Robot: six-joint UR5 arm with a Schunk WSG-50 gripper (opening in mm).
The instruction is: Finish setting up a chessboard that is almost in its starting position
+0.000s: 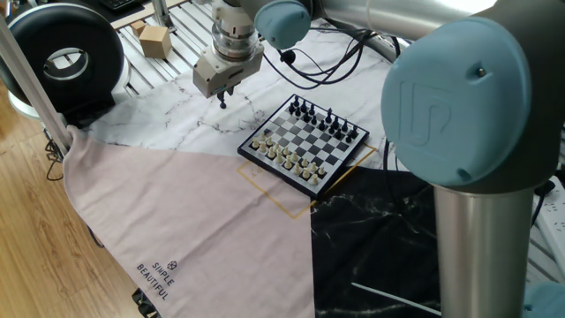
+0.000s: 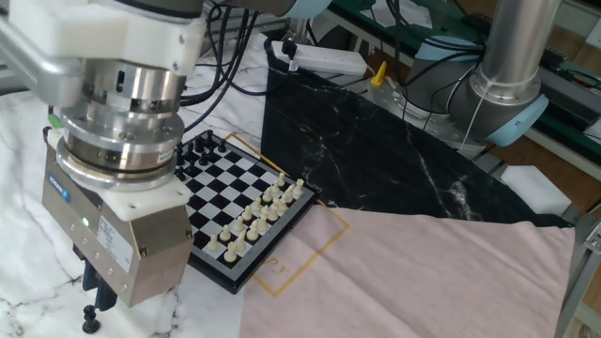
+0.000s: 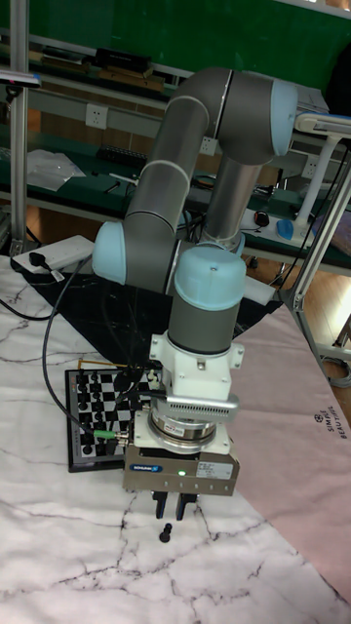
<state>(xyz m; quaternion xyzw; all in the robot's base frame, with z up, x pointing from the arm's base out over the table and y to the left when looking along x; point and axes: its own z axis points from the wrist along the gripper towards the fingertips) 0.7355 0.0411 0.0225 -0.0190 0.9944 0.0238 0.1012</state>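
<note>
The chessboard (image 1: 305, 141) lies on the marble-pattern cloth, black pieces along its far side and cream pieces along its near side. One small black piece (image 1: 222, 103) stands off the board to its left on the white marble cloth. My gripper (image 1: 221, 94) hangs just above that piece, fingers pointing down. In the tall fixed view the fingers (image 3: 160, 505) stand slightly apart with nothing between them, and the black piece (image 3: 166, 532) sits just below them. The other fixed view shows the gripper (image 2: 97, 299) over the piece (image 2: 90, 317), with the chessboard (image 2: 235, 202) to its right.
A pink cloth (image 1: 177, 221) covers the near table and a black marble cloth (image 1: 380, 238) lies to the right. A black round device (image 1: 62, 57) and a cardboard box (image 1: 154, 40) stand at the back left. Cables (image 1: 353, 53) trail behind the board.
</note>
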